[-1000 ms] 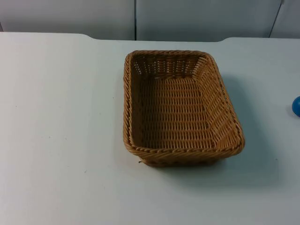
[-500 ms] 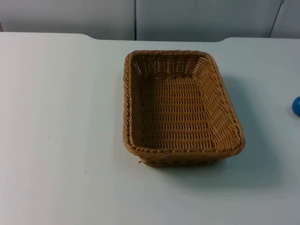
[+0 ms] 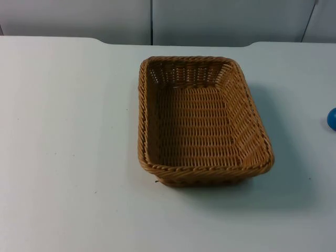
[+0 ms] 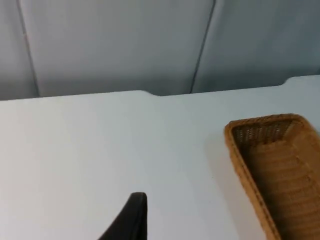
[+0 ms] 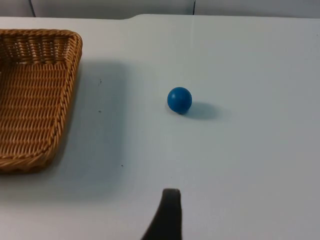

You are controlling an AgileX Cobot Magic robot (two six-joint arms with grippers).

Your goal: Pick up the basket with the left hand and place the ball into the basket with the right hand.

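Observation:
A brown wicker basket [image 3: 206,171] stands on the white table, a little right of the middle, with nothing in it. At the top view's right edge lies a small blue ball [image 3: 332,119], apart from the basket. My left gripper [image 4: 132,220] hangs over bare table to the left of the basket [image 4: 241,165], well short of its rim. From the right wrist view the ball [image 5: 179,100] rests on the table ahead of my right gripper [image 5: 169,215], and the basket's corner [image 5: 70,95] lies off to the ball's side. Neither gripper touches anything.
The white table [image 3: 68,147] ends at a grey partition wall [image 3: 210,21] behind the basket. Bare table surface surrounds the basket and the ball on all sides.

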